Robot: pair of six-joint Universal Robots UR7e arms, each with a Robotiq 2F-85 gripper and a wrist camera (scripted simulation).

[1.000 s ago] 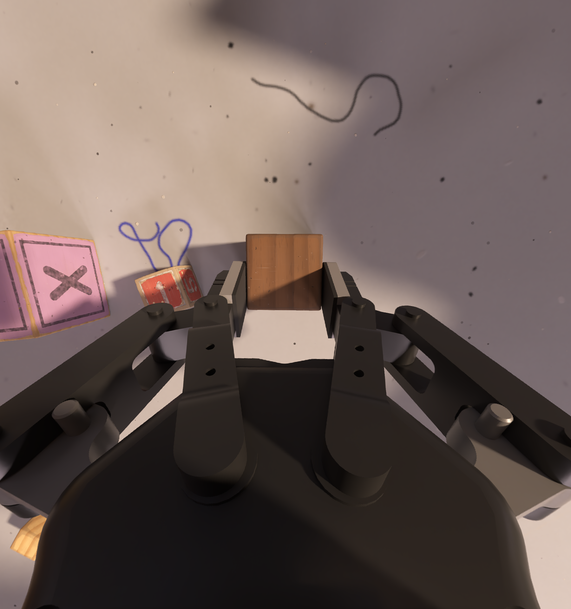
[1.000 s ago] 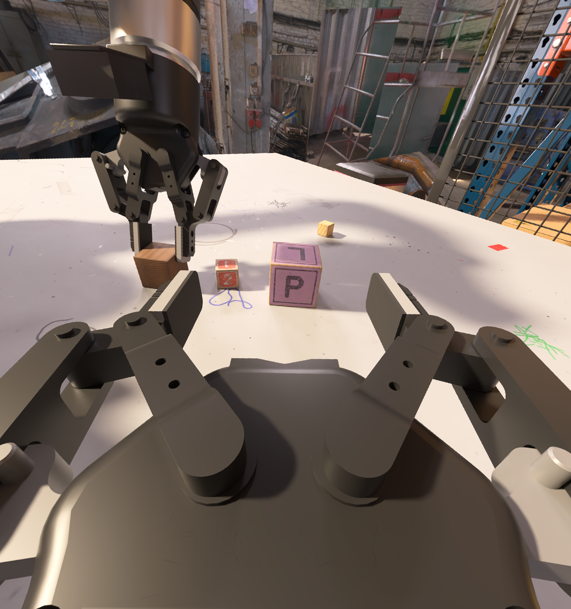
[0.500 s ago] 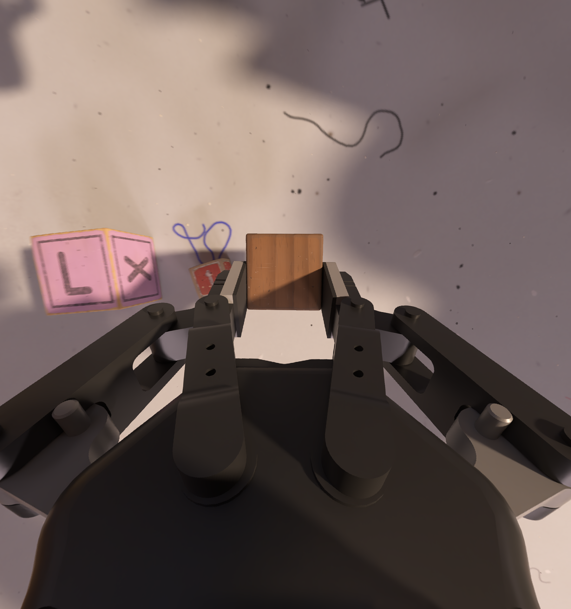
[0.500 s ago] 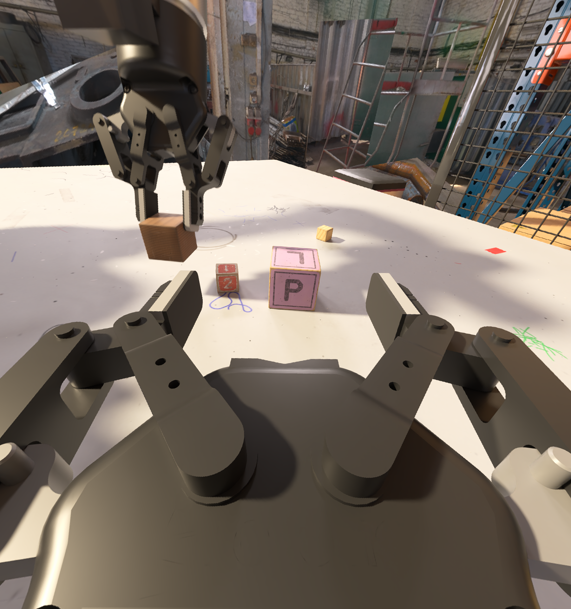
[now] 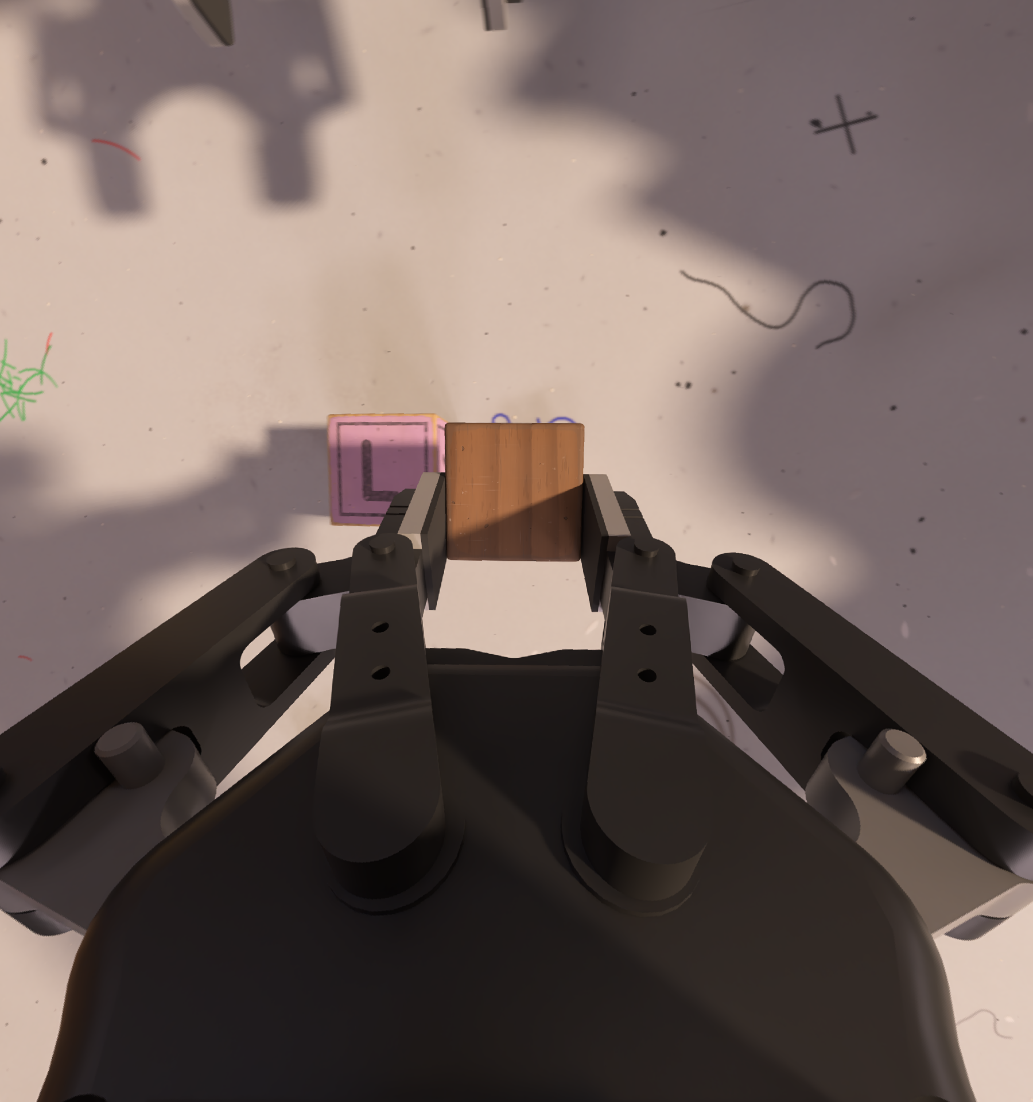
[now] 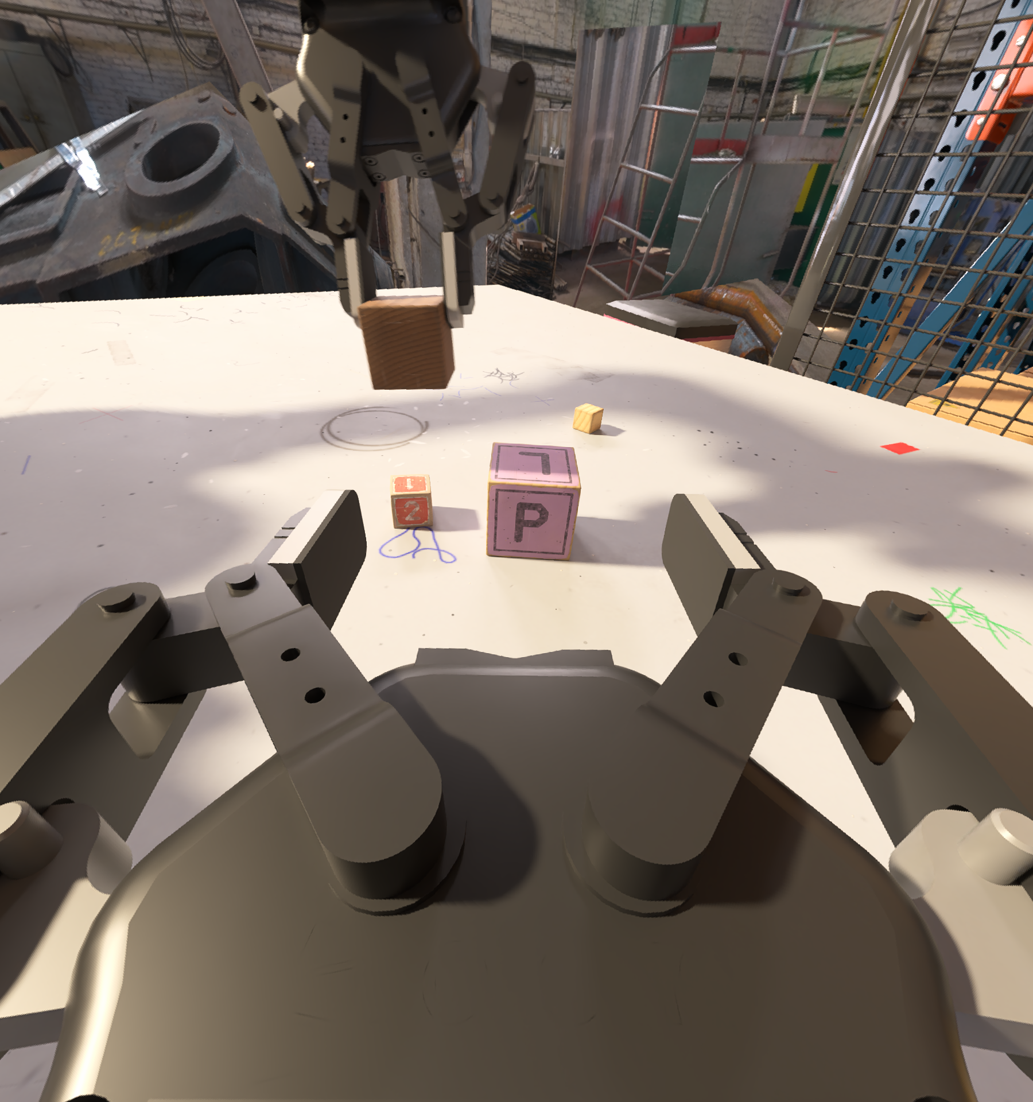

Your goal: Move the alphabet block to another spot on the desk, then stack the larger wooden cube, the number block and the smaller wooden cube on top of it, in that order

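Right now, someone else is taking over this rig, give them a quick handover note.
Left gripper: shut on the larger wooden cube, held in the air above the desk.
Right gripper: open, empty, low over the desk.
Alphabet block, number block and smaller wooden cube all sit apart on the desk.
Done: cube picked up.
Left: place it on the alphabet block, then number block, then smaller cube.

The left gripper [image 6: 402,301] has lifted the larger wooden cube [image 6: 410,344] higher; toward the alphabet block [image 6: 532,501].
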